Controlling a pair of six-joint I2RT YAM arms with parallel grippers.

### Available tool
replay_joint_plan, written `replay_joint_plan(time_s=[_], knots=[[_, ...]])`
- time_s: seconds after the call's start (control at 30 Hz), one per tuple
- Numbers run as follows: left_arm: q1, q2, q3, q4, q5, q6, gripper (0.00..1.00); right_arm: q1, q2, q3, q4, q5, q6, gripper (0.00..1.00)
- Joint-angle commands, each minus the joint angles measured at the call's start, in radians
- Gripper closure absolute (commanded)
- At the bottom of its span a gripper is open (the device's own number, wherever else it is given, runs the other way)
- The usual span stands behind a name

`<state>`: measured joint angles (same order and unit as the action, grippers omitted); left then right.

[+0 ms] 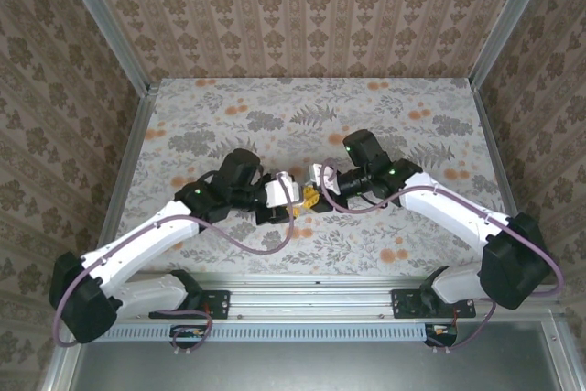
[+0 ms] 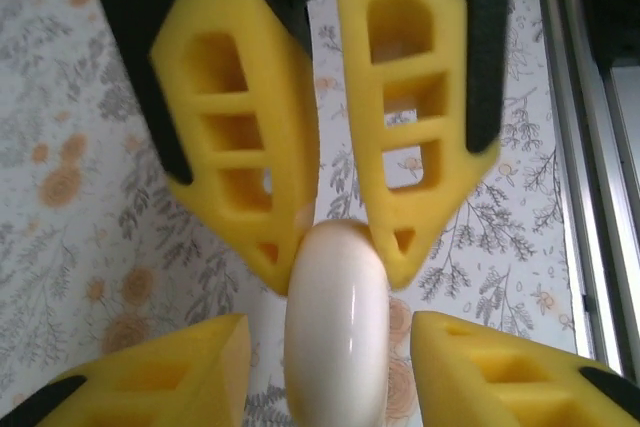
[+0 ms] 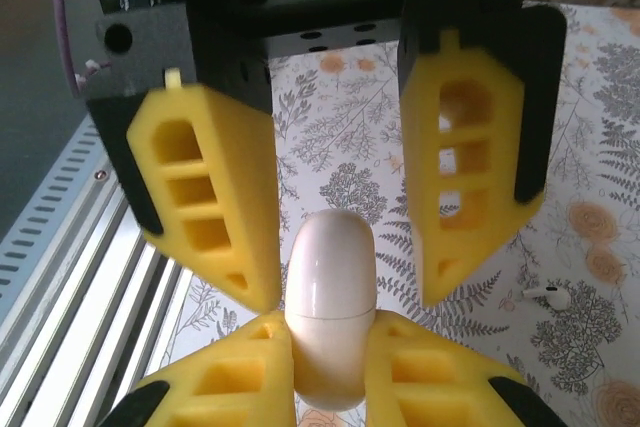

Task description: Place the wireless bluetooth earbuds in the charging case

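The glossy white oval plastic charging case (image 3: 332, 277) is pinched in the right gripper's (image 3: 330, 332) jaws, while the left gripper (image 2: 330, 325) straddles it with jaws spread (wider than the case), and one small white earbud (image 3: 548, 296) lies on the floral tabletop (image 1: 275, 116) beside the case.

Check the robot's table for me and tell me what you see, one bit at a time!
Surface: flowery table, flat.
Job's things: white charging case where the two arms meet; one earbud lying on the table, apart from the case.
Clutter: nothing seen.
Grippers: right gripper shut on the charging case; left gripper open, a finger on each side of the case, not touching.
Cables: purple cable looped along each arm.
Surroundings: wallpaper walls; metal rail at the near edge.
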<state>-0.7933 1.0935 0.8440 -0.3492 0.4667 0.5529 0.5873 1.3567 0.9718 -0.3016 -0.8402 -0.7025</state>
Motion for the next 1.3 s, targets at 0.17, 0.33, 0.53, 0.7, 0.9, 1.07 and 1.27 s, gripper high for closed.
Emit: replay_joint_plan(time_s=[0.17,0.33,0.53,0.7,0.9,1.07,1.27], knots=[[0.107,-0.101,-0.186,0.411,0.233,-0.185,0.49,-0.084,-0.151,-0.159,0.251,-0.151,0.168,0.84],[0.111,-0.063,-0.168,0.411,0.348,-0.186,0.47,-0.118,-0.219,-0.229,0.359,-0.210,0.242,0.84],[0.103,-0.017,-0.138,0.427,0.421,-0.194,0.47,-0.119,-0.212,-0.228,0.409,-0.249,0.285,0.84],[0.092,-0.006,-0.131,0.469,0.422,-0.215,0.47,-0.119,-0.199,-0.216,0.415,-0.270,0.288,0.84],[0.083,-0.004,-0.124,0.498,0.422,-0.237,0.49,-0.119,-0.178,-0.201,0.385,-0.293,0.284,0.84],[0.062,-0.001,-0.096,0.437,0.419,-0.209,0.59,-0.119,-0.177,-0.197,0.377,-0.285,0.279,0.84],[0.052,0.002,-0.083,0.388,0.391,-0.183,0.72,-0.119,-0.182,-0.194,0.368,-0.276,0.273,0.84]])
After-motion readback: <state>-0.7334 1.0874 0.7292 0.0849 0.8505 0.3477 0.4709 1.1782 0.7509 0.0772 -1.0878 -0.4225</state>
